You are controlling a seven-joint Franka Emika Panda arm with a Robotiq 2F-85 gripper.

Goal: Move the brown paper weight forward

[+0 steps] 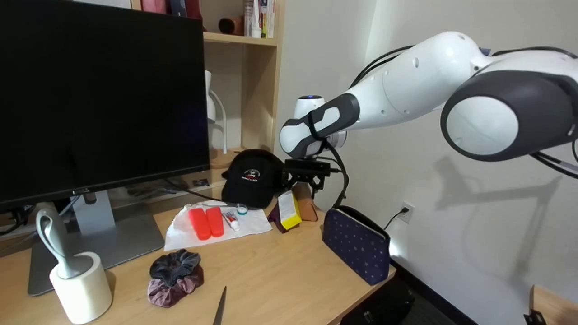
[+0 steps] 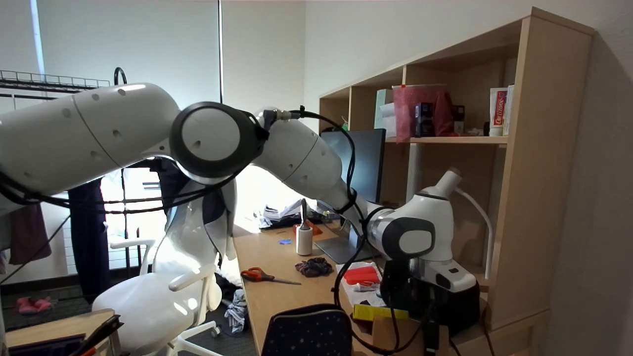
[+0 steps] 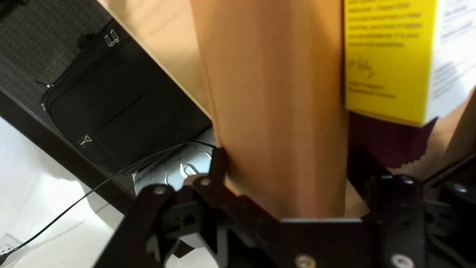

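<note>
Pale walls (image 1: pixel 325 58) close in around a light wood counter (image 1: pixel 271 280); near one corner of it hangs the tool (image 3: pixel 287 160), its fingers (image 3: pixel 218 165) well apart, one along each long side of the brown paper weight (image 3: pixel 275 82); whether they press on it or merely flank it, I cannot tell. The coming move turns on that: the weight lies straight between the fingers, just beside the counter's edge, its long axis running out from the tool rather than across it; no turn of the wrist seems called for, I'd judge, only a sure hold and a straight run; which way "forward" points, the views leave unsettled. Right beside the weight is a yellow-and-white packet (image 3: pixel 386 63), over some maroon cloth (image 3: pixel 390 141); it could be knocked if the tool swings its way; its face bears printed lines and a signature-like scrawl, too blurred to read. Farther out, a black cap (image 1: pixel 251 185) carries a small white emblem, illegible; a small tube (image 1: pixel 231 221) has a label I can't read; on the shelf (image 2: pixel 470 140), a red-lettered tube (image 2: pixel 498 109) seems to say "Cortizone".
</note>
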